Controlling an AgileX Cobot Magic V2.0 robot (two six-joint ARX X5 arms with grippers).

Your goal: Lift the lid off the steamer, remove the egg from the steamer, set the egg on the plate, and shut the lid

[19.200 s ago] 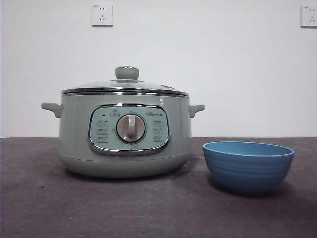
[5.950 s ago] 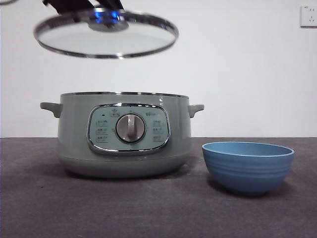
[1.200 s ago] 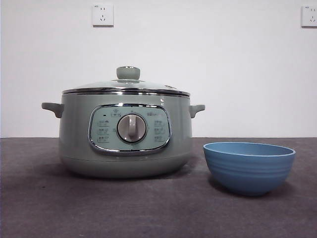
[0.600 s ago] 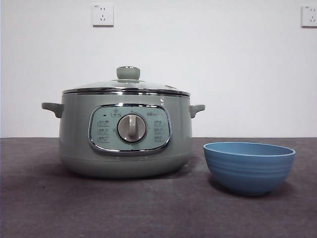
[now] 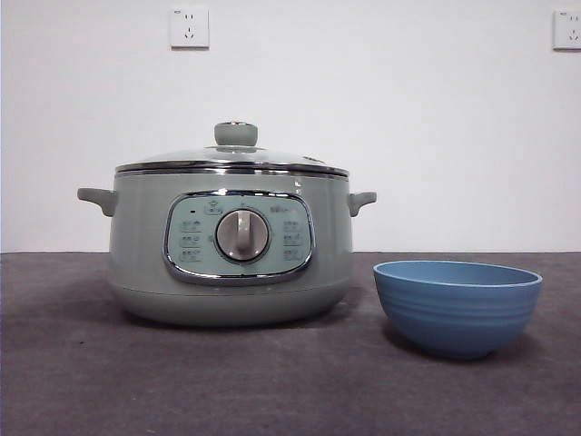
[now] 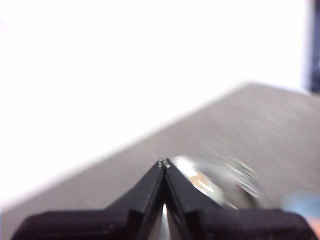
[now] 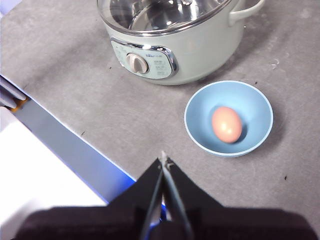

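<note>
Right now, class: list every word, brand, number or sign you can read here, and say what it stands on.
None can be quoted.
Steamer control panel: small brand mark and icon labels around the dial, too small and blurred to read.
Bowl, egg, lid: no text visible.

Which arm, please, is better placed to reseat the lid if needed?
Left, probably: the left gripper, shut, is well away from the lid, but the right gripper, also shut, hangs nearer the blue bowl holding the egg.

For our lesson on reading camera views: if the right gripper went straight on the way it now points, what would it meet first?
Probably the bare grey table, between the steamer and the bowl holding the egg. The right gripper is shut; depth is unclear.
</note>
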